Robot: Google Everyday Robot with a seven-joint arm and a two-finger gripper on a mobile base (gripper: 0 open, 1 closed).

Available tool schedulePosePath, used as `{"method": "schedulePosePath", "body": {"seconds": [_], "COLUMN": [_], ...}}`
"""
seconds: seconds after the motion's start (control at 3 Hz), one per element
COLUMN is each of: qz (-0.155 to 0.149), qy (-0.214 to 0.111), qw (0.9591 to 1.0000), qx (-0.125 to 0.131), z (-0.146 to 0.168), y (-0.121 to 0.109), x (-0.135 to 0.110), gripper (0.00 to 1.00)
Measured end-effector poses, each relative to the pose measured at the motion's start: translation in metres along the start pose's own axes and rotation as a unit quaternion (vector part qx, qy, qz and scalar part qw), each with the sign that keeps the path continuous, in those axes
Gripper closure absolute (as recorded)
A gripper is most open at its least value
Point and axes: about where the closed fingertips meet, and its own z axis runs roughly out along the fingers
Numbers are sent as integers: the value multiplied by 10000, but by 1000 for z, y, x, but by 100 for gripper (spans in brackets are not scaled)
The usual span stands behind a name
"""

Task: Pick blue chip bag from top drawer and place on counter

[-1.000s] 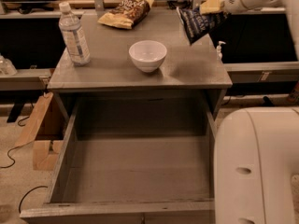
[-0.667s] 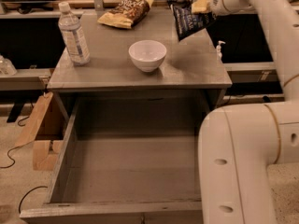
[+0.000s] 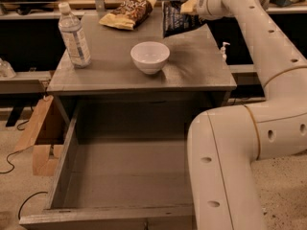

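The blue chip bag is dark navy with white lettering and hangs tilted over the back right part of the counter. My gripper is at the bag's upper right corner, shut on it. I cannot tell whether the bag's lower edge touches the counter. The top drawer stands pulled open below the counter's front edge, and nothing shows inside it.
A white bowl stands mid-counter, a water bottle at its left, and a tan-and-brown chip bag at the back. My white arm fills the right foreground over the drawer's right side. A cardboard box lies on the floor at left.
My gripper has carried the blue chip bag left and down, from beyond the counter's right edge to over its back right part.
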Motion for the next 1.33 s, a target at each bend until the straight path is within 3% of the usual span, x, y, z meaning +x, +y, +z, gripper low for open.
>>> {"method": "schedulePosePath", "body": {"seconds": [0.33,1.33], "qz": [231,230], "qy": [84,150], "qw": [9993,9992], "qx": [-268,-287], "z": [8,18], "y": [24,28], "x": [4,12], "gripper": [100,27]}}
